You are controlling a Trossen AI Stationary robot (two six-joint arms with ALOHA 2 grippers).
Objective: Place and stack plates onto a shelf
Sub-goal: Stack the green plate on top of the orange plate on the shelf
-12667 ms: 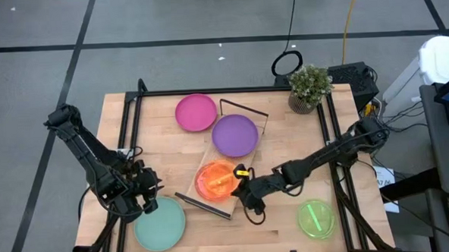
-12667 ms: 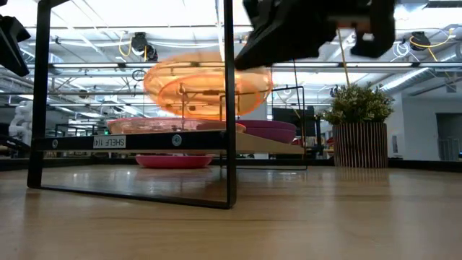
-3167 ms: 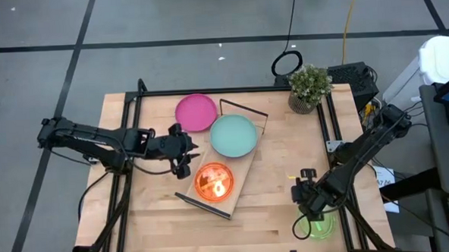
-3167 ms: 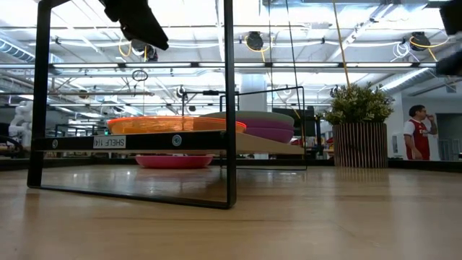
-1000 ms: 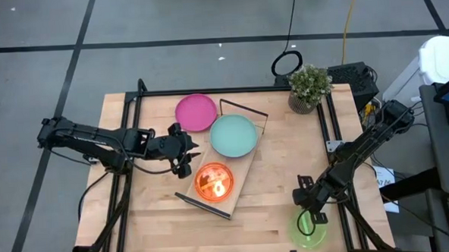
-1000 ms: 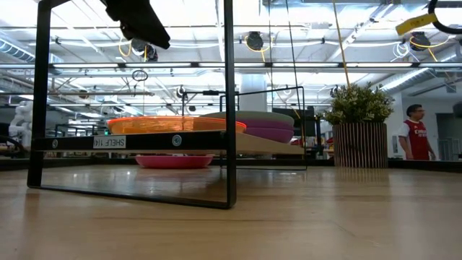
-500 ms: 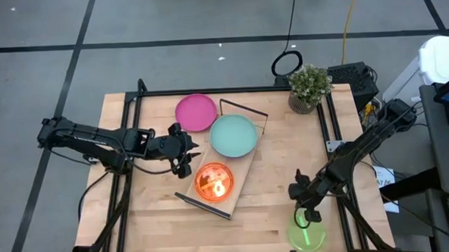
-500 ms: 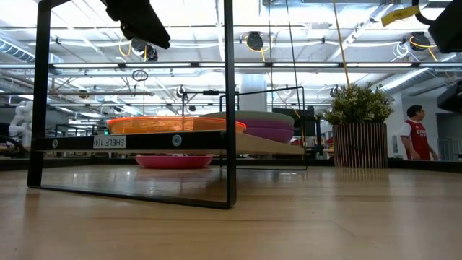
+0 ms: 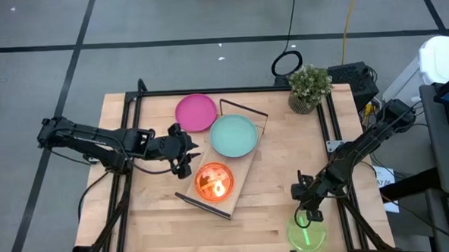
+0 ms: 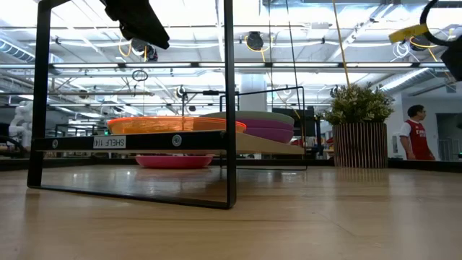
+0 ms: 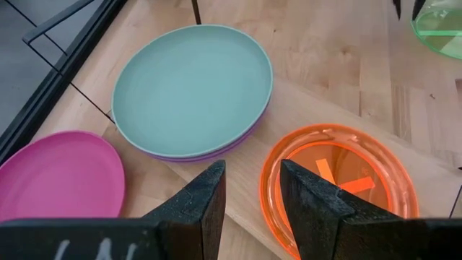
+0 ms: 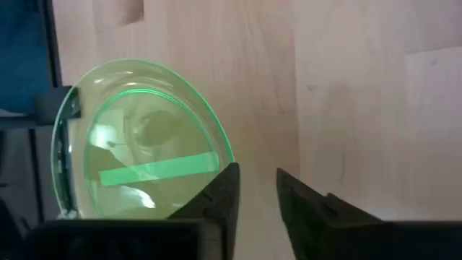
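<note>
The light-wood shelf (image 9: 238, 175) lies slantwise mid-table. On it rest a mint green plate (image 9: 233, 135) stacked on a purple plate (image 11: 216, 153), and an orange plate (image 9: 214, 181). A magenta plate (image 9: 196, 112) lies on the table beyond it. A lime green plate (image 12: 137, 137) lies at the near right, partly overhanging the table's edge. My right gripper (image 12: 256, 184) stands open just above it, pointing steeply down by its rim. My left gripper (image 11: 253, 191) hovers open left of the shelf, with nothing between its fingers. My right gripper has one finger (image 12: 225, 189) right at the lime plate's rim (image 12: 225, 155). Whether it touches the rim I cannot tell, since the finger itself covers that spot. The gap between the fingers shows only bare table.
A potted plant (image 9: 309, 88) stands at the far right corner. Black frame rails (image 9: 126, 138) run along the table's left and right sides. Bare wood lies between the shelf and the lime plate. A person stands in the room beyond (image 10: 416, 133).
My right gripper has moved from the orange plate to over the lime plate, and has come lower and turned.
</note>
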